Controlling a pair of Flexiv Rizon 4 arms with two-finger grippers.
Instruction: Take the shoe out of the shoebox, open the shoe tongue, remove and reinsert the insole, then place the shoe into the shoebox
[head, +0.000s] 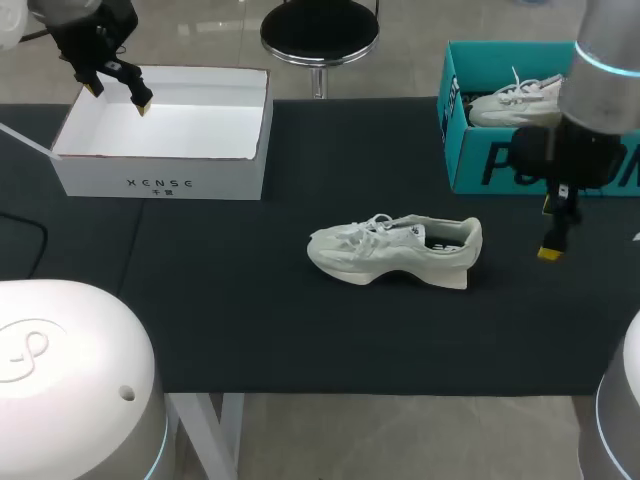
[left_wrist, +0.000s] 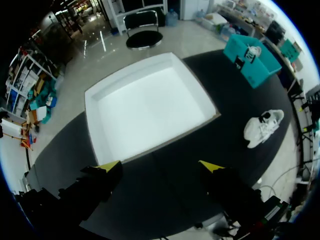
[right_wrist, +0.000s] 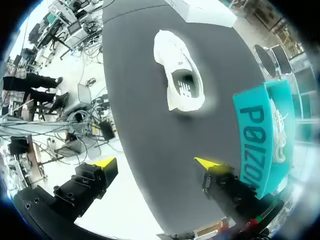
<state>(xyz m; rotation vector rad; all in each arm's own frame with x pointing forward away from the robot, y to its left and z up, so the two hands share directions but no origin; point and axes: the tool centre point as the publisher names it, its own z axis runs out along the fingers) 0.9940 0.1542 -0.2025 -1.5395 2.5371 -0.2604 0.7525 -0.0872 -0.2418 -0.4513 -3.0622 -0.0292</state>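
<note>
Shoe (head: 395, 250) sits upright on its sole mid-bench, outside both boxes, toe toward the left arm's side and heel toward the right arm's side. It is laced, and the printed insole shows in the opening. Bench (head: 250, 330) has a dark top. White box (head: 165, 180) is at the far left, open, nothing inside. Teal box (head: 500, 160) is at the far right, open, with a second shoe (head: 515, 100) of the same pale colour lying in it. Left tool (head: 118, 97) hangs over the white box's near-left part, open, fingers wide apart, holding nothing. In the left wrist view, the left tool (left_wrist: 159, 166) has the white box (left_wrist: 150, 110) ahead of it; the shoe (left_wrist: 262, 128) and teal box (left_wrist: 250, 65) are well off to one side. Right tool (head: 550, 230) hangs above the bench just in front of the teal box, near the shoe's heel but apart from it. In the right wrist view, the right tool (right_wrist: 156, 163) is open and empty; the shoe (right_wrist: 178, 77) lies ahead, the teal box (right_wrist: 255, 135) beside one finger.
</note>
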